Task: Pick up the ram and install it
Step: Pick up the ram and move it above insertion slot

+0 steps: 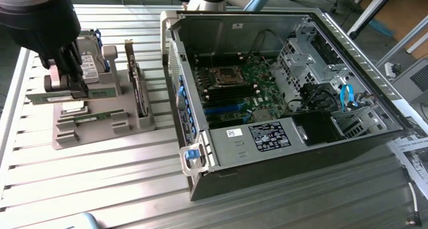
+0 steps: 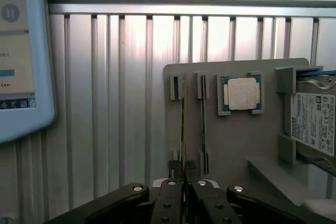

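Clearance about the claw (image 2: 184,183), which is closed on the ram (image 1: 103,93). Just beside it, a second memory stick (image 2: 202,119) stands on edge in the neighbouring slot of the grey holder (image 2: 236,145), with a narrow gap between the two sticks. Farther on that side are a processor chip (image 2: 242,94) lying flat in its recess and then a hard drive (image 2: 314,121). An expansion card (image 1: 137,88) stands upright between the claw and the computer case (image 1: 267,154). The case lies open side up, its motherboard (image 1: 241,86) exposed, with cables and drive cages crowding the end farthest from the claw. On the claw's opposite side is bare ribbed table (image 2: 115,103), open as far as a blue-framed screen (image 2: 23,51).
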You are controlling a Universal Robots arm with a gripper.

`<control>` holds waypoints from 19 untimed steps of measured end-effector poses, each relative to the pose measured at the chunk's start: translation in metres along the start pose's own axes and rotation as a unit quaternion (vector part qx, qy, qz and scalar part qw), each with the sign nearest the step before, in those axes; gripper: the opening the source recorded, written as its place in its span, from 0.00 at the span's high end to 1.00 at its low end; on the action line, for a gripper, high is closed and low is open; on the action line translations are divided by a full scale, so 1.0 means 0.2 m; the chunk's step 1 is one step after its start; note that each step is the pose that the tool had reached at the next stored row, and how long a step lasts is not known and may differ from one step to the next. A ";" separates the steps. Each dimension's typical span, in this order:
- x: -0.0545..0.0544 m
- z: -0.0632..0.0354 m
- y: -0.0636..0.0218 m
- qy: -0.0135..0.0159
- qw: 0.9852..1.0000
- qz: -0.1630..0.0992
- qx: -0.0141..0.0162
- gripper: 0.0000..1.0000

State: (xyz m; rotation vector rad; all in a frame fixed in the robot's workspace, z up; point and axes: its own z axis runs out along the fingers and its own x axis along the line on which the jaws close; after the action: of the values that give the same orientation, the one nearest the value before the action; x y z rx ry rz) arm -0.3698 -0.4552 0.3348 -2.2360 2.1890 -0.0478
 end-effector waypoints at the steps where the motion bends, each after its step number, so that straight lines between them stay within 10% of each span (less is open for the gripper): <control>1: 0.00 -0.030 -0.001 0.000 1.000 0.000 0.000 0.87; 10: 0.00 -0.233 -0.035 0.000 1.000 0.000 -0.002 0.87; 19: 0.01 -0.231 -0.235 0.000 1.000 0.000 -0.018 0.87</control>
State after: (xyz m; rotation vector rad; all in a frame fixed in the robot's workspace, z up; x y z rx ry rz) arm -0.3241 -0.4565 0.3824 -2.2549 2.2067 -0.0069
